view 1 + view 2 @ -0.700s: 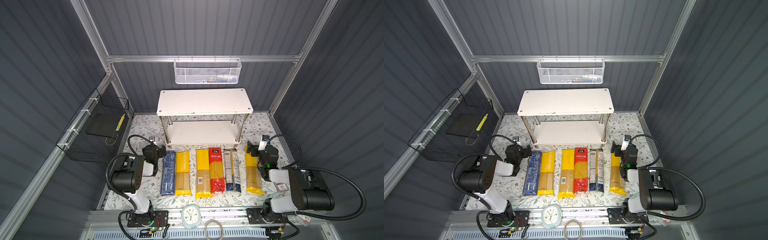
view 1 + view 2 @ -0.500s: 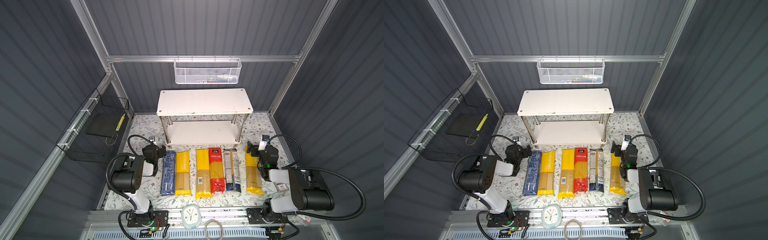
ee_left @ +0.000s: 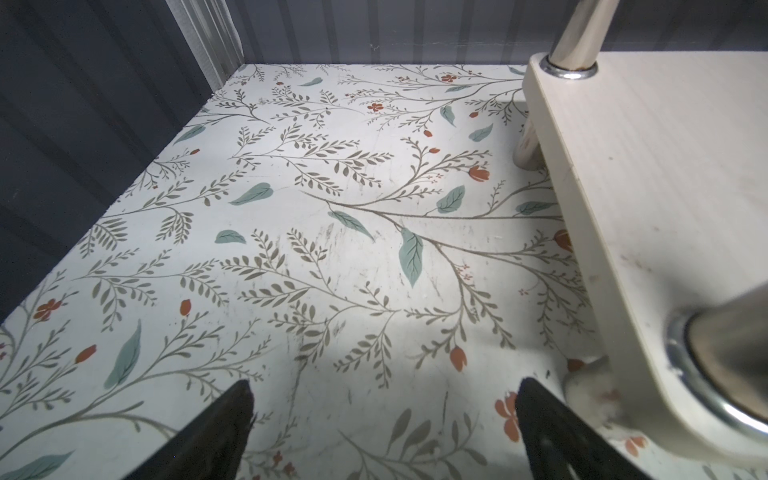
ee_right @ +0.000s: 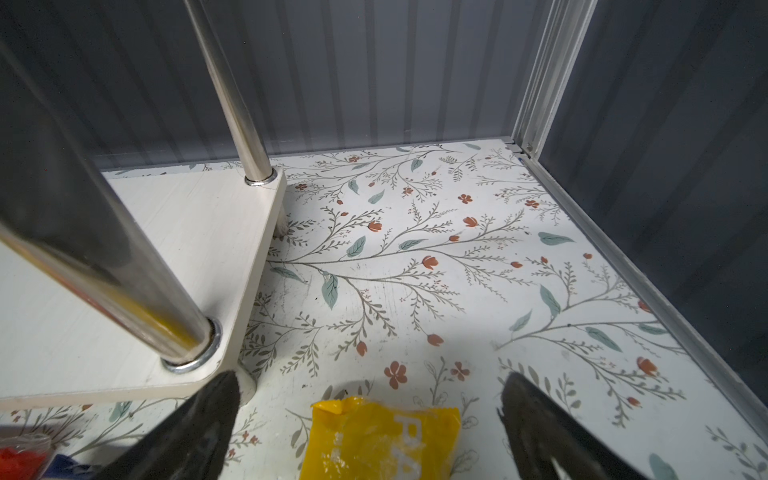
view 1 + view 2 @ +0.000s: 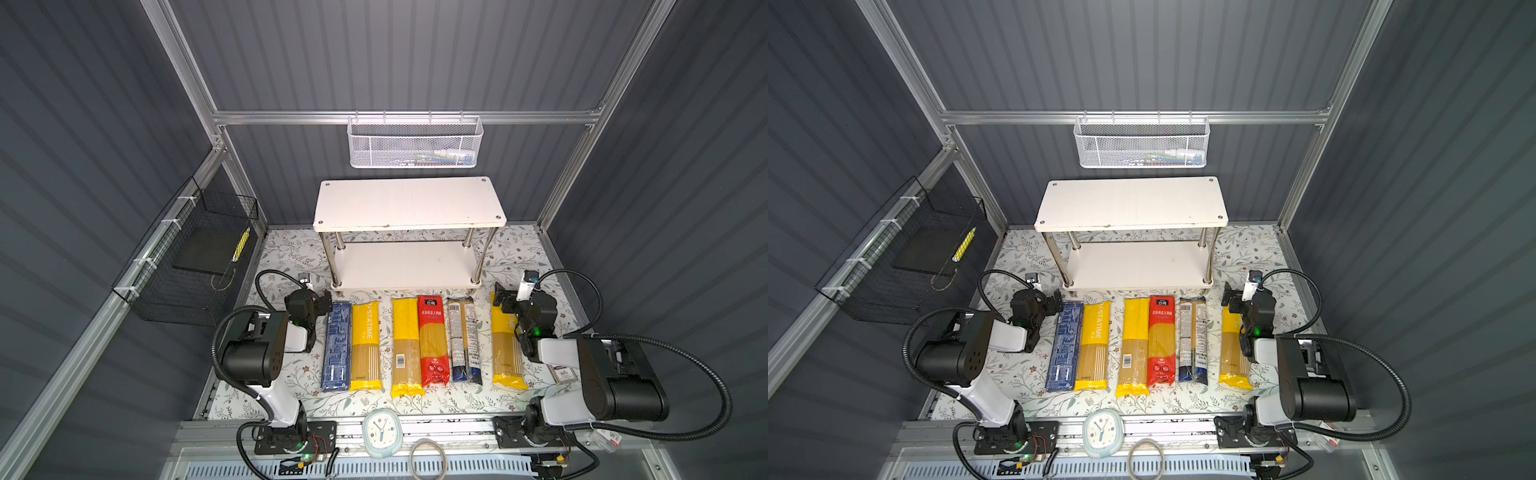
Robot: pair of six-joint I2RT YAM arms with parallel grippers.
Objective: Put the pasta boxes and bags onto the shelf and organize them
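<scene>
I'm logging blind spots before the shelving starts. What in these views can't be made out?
White mesh basket contents, both top views: the mesh screens them and they are too small.
Rightmost yellow bag, right wrist view: cut off by the bottom edge, lettering incomplete.
Dark-blue carton print, both top views: too small to read.
Card beside the right arm, in a top view: the arm covers part of it.

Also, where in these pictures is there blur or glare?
Left wrist view: the near shelf post is out of focus, the floral mat sharp. Right wrist view: the near post blurs and mirrors yellow. Both top views: sharp, evenly lit.
</scene>
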